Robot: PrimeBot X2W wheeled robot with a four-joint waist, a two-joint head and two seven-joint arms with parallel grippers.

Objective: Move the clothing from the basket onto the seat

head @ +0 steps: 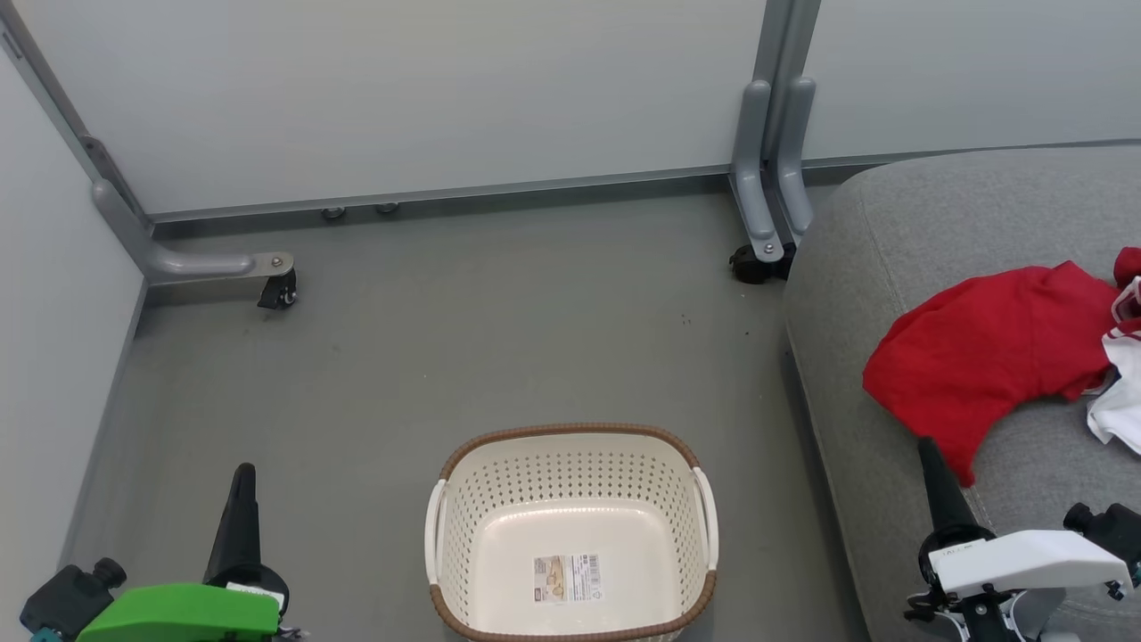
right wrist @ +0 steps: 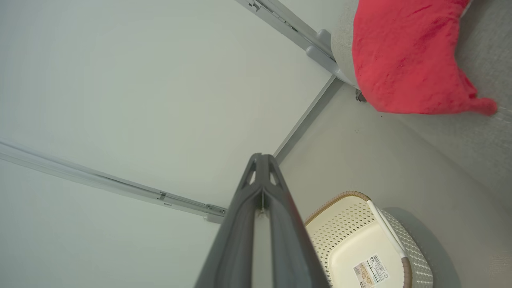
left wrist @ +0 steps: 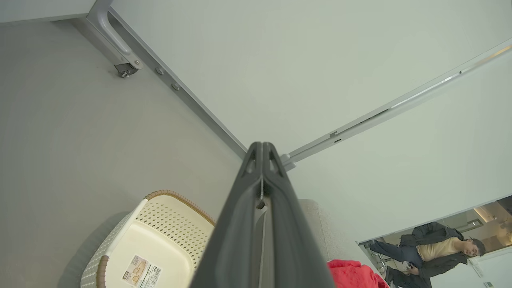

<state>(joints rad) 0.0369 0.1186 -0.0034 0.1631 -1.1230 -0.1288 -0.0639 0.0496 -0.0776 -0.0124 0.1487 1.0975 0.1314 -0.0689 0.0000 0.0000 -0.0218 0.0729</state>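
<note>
Head: basket (head: 570, 473) empty on floor (head: 446, 339), label (head: 567, 578) showing; red shirt (head: 980, 357) and striped garment (head: 1125, 357) lie on seat (head: 891, 232), so task looks done; striped garment cut by frame edge. Arms: left gripper (head: 244, 471), right gripper (head: 927, 446) both clenched, empty, parked low, likely because nothing left to move. Left wrist: left gripper blocks seat, shirt corner peeks. Right wrist: shirt near seat edge, basket cropped

The left gripper (head: 243, 477) has 2 dark tapered fingers (head: 238, 530) on a green shell (head: 178, 613); the right gripper (head: 929, 451) has a white shell (head: 1025, 559) with small lettering.
</note>
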